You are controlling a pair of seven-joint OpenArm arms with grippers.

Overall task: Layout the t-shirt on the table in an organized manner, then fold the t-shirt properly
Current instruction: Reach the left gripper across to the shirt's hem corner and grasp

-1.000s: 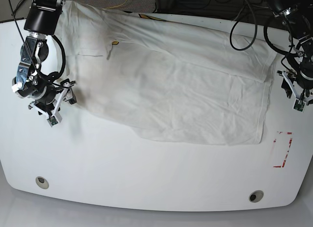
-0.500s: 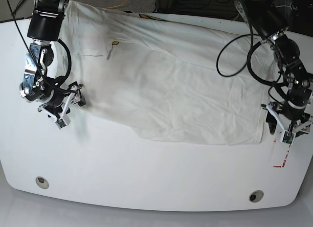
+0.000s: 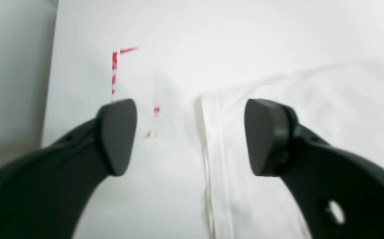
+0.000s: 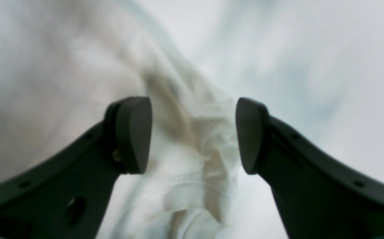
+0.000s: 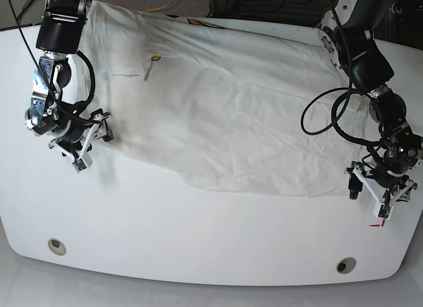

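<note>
I've dropped my left gripper to the large off-white cotton t-shirt's hem corner; right gripper straddles its edge, both spread wide, empty, ready for grasping.

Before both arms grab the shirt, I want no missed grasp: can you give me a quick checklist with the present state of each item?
1. Left pincer open: ok, jaws wide apart.
2. Left pincer lined up on the t-shirt: ok, its hem edge lies between the jaws.
3. Right pincer open: ok.
4. Cloth under right pincer: ok, a bunched fold sits between the jaws.
5. Either pincer touching the cloth: cannot tell.
6. Shirt fully on the table: not ok, its far edge runs past the back rim.
</note>
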